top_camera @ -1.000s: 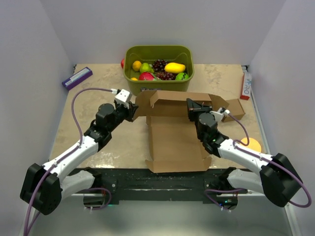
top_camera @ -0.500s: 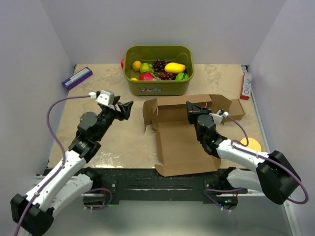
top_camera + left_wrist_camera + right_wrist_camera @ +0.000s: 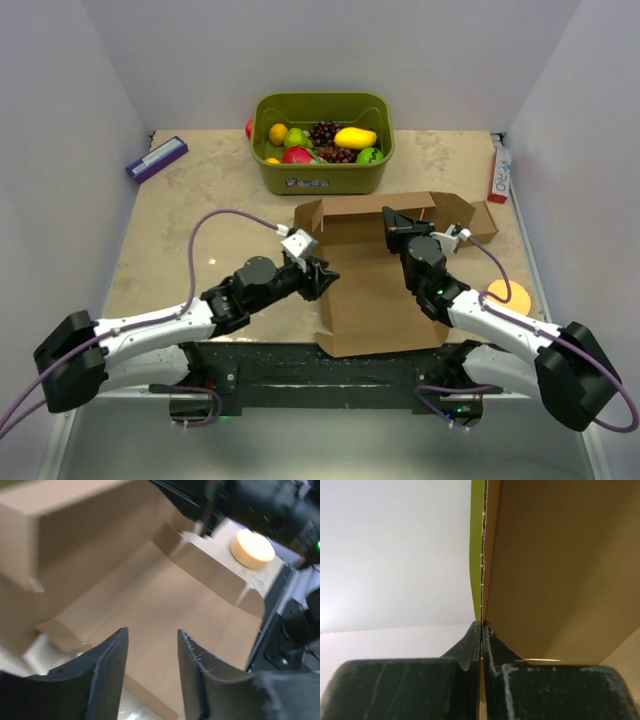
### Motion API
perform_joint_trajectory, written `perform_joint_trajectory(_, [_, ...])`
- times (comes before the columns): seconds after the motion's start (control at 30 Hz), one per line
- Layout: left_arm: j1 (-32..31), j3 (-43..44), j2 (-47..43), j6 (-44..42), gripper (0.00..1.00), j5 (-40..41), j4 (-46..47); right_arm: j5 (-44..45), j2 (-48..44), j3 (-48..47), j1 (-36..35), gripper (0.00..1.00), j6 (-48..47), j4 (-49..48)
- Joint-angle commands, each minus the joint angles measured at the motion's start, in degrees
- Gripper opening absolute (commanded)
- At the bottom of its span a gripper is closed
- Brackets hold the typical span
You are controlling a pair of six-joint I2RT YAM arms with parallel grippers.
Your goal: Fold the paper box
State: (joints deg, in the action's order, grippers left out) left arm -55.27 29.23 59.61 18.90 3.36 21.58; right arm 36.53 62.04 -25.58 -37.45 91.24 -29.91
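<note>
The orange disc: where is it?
Top view: the orange disc lies near the table's right edge, just right of the paper box.

1. L arm: white link shells, black joint housings; chunky black base block at 7 o'clock of the top view.
2. R arm: same white/black build, base at 5 o'clock.
3. Purple cable along each arm.
4. Small white-grey cam block at each wrist.
5. Fingers: matte black, w/ fine scratches.
</note>
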Motion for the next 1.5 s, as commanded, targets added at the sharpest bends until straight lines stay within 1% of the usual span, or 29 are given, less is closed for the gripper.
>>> perform_joint_trajectory(0.0, [-3.3, -0.2, 7.1, -0.3, 0.41, -0.1, 11.5, 2.7, -2.0, 0.5, 0.1, 0.0, -0.8, 1.0])
perform_joint_trajectory(0.13, [-3.9, -5.0, 14.4, 0.7, 0.35, -2.2, 19.0, 2.6, -3.3, 0.4, 0.1, 0.0, -1.7, 2.0])
perform_joint_trajectory(0.23, [-3.8, -7.5, 17.1, 2.0, 0.29, -0.5, 19.5, 2.7, -4.2, 0.7, 0.1, 0.0, -1.7, 2.2])
perform_joint_trajectory(0.33, [-3.8, -11.1, 18.4, 3.4, 0.27, 0.9, 22.3, 2.9, -5.2, 0.9, 0.1, 0.0, -2.1, 2.8])
perform_joint_trajectory(0.47, [-3.8, -13.6, 19.1, 6.6, 0.22, 4.1, 21.5, 3.3, -5.9, 1.4, 0.1, 0.0, -2.1, 3.2])
perform_joint_trajectory(0.6, [-3.8, -16.1, 22.1, 8.2, 0.21, 3.4, 24.8, 3.4, -6.3, 1.7, 0.1, 0.0, -2.2, 3.5])
perform_joint_trajectory(0.8, [-4.0, -15.5, 27.0, 10.3, 0.19, 4.9, 25.8, 3.0, -6.7, 2.3, 0.1, 0.0, -2.0, 4.1])
perform_joint_trajectory(0.87, [-4.0, -14.9, 26.4, 11.2, 0.18, 7.2, 24.0, 3.2, -7.4, 2.3, 0.1, 0.0, -2.3, 4.4])
perform_joint_trajectory(0.97, [-4.0, -13.7, 22.8, 13.2, 0.18, 11.3, 19.8, 3.4, -8.6, 2.6, 0.1, 0.0, -2.7, 5.1])
perform_joint_trajectory(1.0, [-4.0, -12.7, 20.1, 13.8, 0.18, 12.4, 17.6, 3.4, -8.9, 2.6, 0.1, 0.0, -2.9, 5.6])
perform_joint_trajectory(1.1, [-4.0, -10.1, 15.4, 15.2, 0.19, 14.9, 14.8, 3.4, -9.7, 2.8, 0.1, 0.0, -3.2, 5.9])
perform_joint_trajectory(1.2, [-4.0, -6.2, 12.6, 15.2, 0.21, 15.5, 12.2, 3.5, -10.2, 2.9, 0.0, 0.0, -3.4, 6.4])
perform_joint_trajectory(1.3, [-4.0, -3.0, 11.9, 14.9, 0.23, 14.7, 10.2, 3.6, -10.3, 3.1, 0.1, 0.0, -3.4, 6.4])
perform_joint_trajectory(1.37, [-4.0, -2.1, 12.0, 14.5, 0.24, 13.4, 10.3, 3.6, -10.3, 3.2, 0.0, 0.0, -3.2, 6.4])
perform_joint_trajectory(1.47, [-4.0, -0.2, 13.5, 13.3, 0.24, 14.1, 10.3, 3.3, -10.1, 3.4, 0.1, 0.0, -2.9, 6.4])
